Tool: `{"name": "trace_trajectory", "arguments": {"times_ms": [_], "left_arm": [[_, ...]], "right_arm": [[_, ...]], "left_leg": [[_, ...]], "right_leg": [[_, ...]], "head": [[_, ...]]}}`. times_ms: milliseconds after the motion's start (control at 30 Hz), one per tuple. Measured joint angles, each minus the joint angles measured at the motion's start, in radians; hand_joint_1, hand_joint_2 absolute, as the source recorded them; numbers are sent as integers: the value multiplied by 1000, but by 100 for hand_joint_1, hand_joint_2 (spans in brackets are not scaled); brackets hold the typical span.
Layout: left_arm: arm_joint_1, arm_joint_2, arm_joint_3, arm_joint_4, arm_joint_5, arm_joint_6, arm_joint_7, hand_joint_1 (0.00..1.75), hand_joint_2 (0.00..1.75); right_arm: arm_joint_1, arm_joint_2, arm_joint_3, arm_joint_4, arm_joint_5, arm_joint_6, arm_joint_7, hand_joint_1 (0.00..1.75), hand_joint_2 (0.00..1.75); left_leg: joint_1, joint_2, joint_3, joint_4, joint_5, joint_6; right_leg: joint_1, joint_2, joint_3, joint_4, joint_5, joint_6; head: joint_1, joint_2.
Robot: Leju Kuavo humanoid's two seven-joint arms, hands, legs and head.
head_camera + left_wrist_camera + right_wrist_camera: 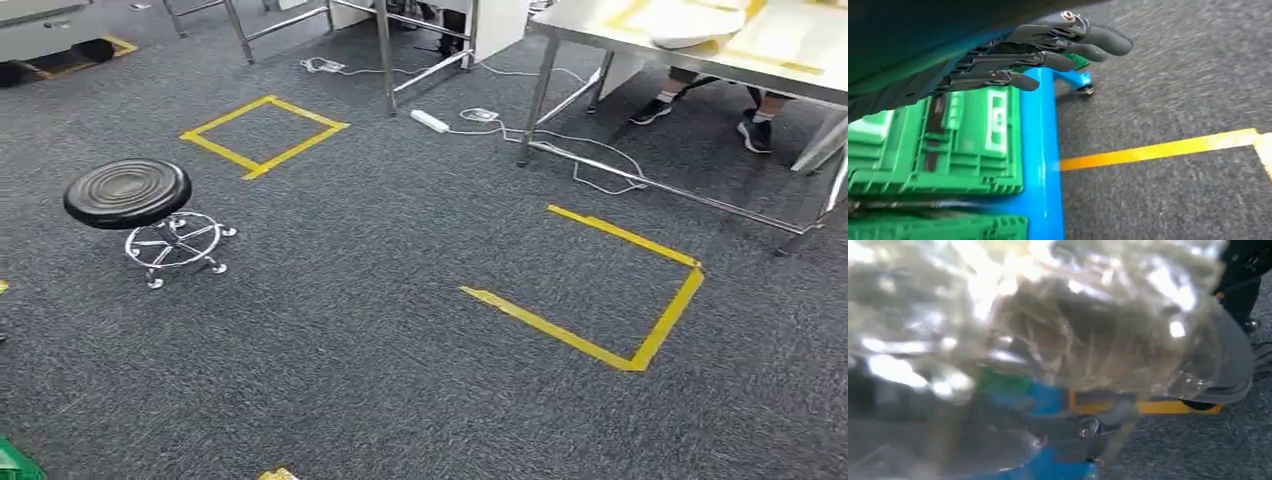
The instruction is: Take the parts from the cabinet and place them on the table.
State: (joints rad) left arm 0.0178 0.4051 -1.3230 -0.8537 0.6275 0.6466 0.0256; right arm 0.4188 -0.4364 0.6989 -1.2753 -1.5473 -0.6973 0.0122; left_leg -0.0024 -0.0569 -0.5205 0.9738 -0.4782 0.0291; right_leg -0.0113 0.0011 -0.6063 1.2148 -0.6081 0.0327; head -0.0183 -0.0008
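A bag of parts, clear and crinkled, presses against our right hand; its fingers curl beneath it, gripping. Our left hand hangs with fingers slightly spread, holding nothing, above green crates and a blue cart.

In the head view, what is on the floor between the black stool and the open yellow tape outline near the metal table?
Bare grey carpet. Nothing lies between the black stool and the open yellow tape outline; the head view shows this.
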Motion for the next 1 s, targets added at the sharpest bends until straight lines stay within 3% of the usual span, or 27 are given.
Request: {"name": "trace_trajectory", "arguments": {"times_ms": [33, 67, 100, 167, 233, 267, 300, 333, 400, 433, 467, 500, 533, 567, 600, 633, 733, 767, 800, 833, 900, 933, 967, 1000], "left_arm": [[-1, -1, -1, 1, 4, 0, -2, 0, 0], [-4, -2, -2, 1, 11, 0, -4, 0, 0], [-9, -2, -5, 1, 19, 0, -5, 0, 0], [-14, -3, -13, 2, 30, 0, -8, 0, 0], [-11, -3, -17, 5, 42, 0, -8, 0, 0], [-10, -4, -18, 5, 52, -2, -8, 0, 0], [-12, -4, -18, 6, 60, -5, -8, 0, 0], [-18, -5, -18, 9, 68, -7, -8, 0, 0], [-23, -8, -18, 13, 87, -13, -15, 0, 0], [-23, -10, -18, 16, 94, -15, -18, 0, 0], [-20, -12, -18, 19, 100, -16, -20, 0, 0], [-19, -13, -18, 22, 108, -18, -23, 0, 0], [-19, -13, -18, 26, 114, -19, -26, 0, 0], [-20, -13, -17, 28, 119, -21, -29, 0, 0], [-25, -15, -16, 31, 129, -25, -34, 0, 0], [-28, -16, -15, 35, 135, -27, -37, 0, 0], [-22, -18, -15, 45, 142, -33, -40, 0, 0], [-22, -18, -15, 47, 142, -33, -41, 0, 0], [-23, -18, -15, 48, 144, -34, -42, 0, 0], [-27, -18, -15, 50, 145, -36, -43, 0, 0], [-32, -21, -15, 55, 146, -42, -43, 0, 0], [-32, -23, -15, 56, 148, -46, -43, 0, 0], [-32, -26, -15, 60, 151, -50, -43, 0, 0], [-32, -26, -15, 63, 156, -55, -43, 0, 0]], "right_arm": [[0, 0, 0, 1, 0, 0, 0, 0, 0], [0, 0, 0, 4, 0, 0, 0, 0, 0], [-1, 0, 1, 8, 0, 0, 0, 0, 0], [-3, 1, 3, 12, 0, 0, 0, 0, 0], [-8, 1, 4, 16, 0, 0, 0, 0, 0], [-10, 1, 5, 18, 0, 0, 0, 0, 0], [-9, 1, 5, 19, 0, 0, 0, 0, 0], [-7, 2, 6, 21, 0, 0, -1, 0, 0], [-8, 3, 7, 25, 0, 0, -1, 0, 0], [-8, 3, 7, 27, 0, 0, -1, 0, 0], [-9, 3, 7, 29, 0, 0, -1, 0, 0], [-11, 4, 7, 30, 0, 0, -1, 0, 0], [-13, 5, 7, 32, 0, 0, -1, 0, 0], [-15, 6, 8, 34, 0, 0, -1, 0, 0], [-16, 7, 9, 35, 0, 0, -1, 0, 0], [-18, 8, 11, 39, 0, 0, -1, 0, 0], [-32, 8, 14, 45, 0, 0, -1, 0, 0], [-34, 8, 14, 46, 0, 0, 0, 0, 0], [-34, 8, 14, 48, 0, 0, 0, 0, 0], [-33, 8, 15, 49, 0, 0, 0, 0, 0], [-33, 8, 15, 57, 0, 0, 0, 0, 0], [-33, 8, 16, 60, 0, 0, 0, 0, 0], [-33, 9, 16, 61, 0, 0, 0, 0, 0], [-33, 9, 17, 63, 0, 0, 0, 0, 0]], "left_leg": [[0, -13, 2, 2, 0, -2], [1, -27, 2, 4, -1, -5], [-5, -40, -3, 11, -4, -13], [4, -63, -17, 11, 1, -28], [9, -88, -21, 9, 7, -44], [10, -55, -24, 24, -3, -43], [6, 2, -42, 59, -33, -48], [7, 27, -76, 129, -75, -54], [12, 43, -150, 282, -141, -62], [13, 45, -167, 318, -145, -64], [14, 46, -159, 308, -125, -66], [15, 50, -134, 261, -90, -66], [15, 61, -90, 178, -48, -65], [14, 89, -38, 86, -13, -62], [9, 144, -6, 25, -14, -57], [5, 127, -6, 22, -9, -45], [-1, 96, -15, 23, -8, -29], [8, 84, -6, 8, 1, -17], [7, 76, -6, 6, 3, -12], [6, 64, -9, 7, 4, -8], [4, 40, -11, 7, 4, -5], [2, 27, -10, 8, 3, -4], [1, 13, -9, 8, 3, -4], [0, -1, -7, 8, 3, -5]], "right_leg": [[-3, 15, 39, -89, 50, 0], [-8, 55, 79, -175, 90, -2], [-11, 103, 94, -210, 78, -4], [-5, 81, 97, -218, 72, -16], [-2, 57, 109, -224, 79, -34], [-7, 38, 112, -232, 86, -42], [-5, 27, 114, -235, 86, -46], [-3, 10, 114, -235, 86, -48], [0, -24, 111, -235, 83, -52], [1, -39, 103, -234, 81, -53], [2, -54, 106, -234, 77, -52], [2, -67, 109, -234, 74, -51], [2, -81, 114, -234, 70, -48], [2, -94, 120, -234, 67, -45], [7, -107, 126, -233, 61, -38], [11, -116, 127, -229, 54, -30], [7, -145, 148, -237, 55, -14], [3, -138, 140, -232, 44, -8], [1, -72, 131, -203, 21, -4], [0, -33, 100, -140, -14, -4], [0, -5, 14, 26, -77, -3], [0, -3, -20, 79, -84, -4], [0, -3, -32, 81, -62, -5], [0, -2, -21, 38, -21, -8]], "head": [[0, 0], [1, 0], [0, 0], [-4, 0], [-4, 0], [-5, 0], [-11, 0], [-14, 0], [-13, 0], [-13, 0], [-13, 0], [-14, 0], [-14, 0], [-13, 0], [-15, 0], [-13, 0], [-11, 0], [-12, 0], [-5, 0], [-3, 0], [-2, 0], [-2, 0], [-3, 0], [-3, 0]]}}
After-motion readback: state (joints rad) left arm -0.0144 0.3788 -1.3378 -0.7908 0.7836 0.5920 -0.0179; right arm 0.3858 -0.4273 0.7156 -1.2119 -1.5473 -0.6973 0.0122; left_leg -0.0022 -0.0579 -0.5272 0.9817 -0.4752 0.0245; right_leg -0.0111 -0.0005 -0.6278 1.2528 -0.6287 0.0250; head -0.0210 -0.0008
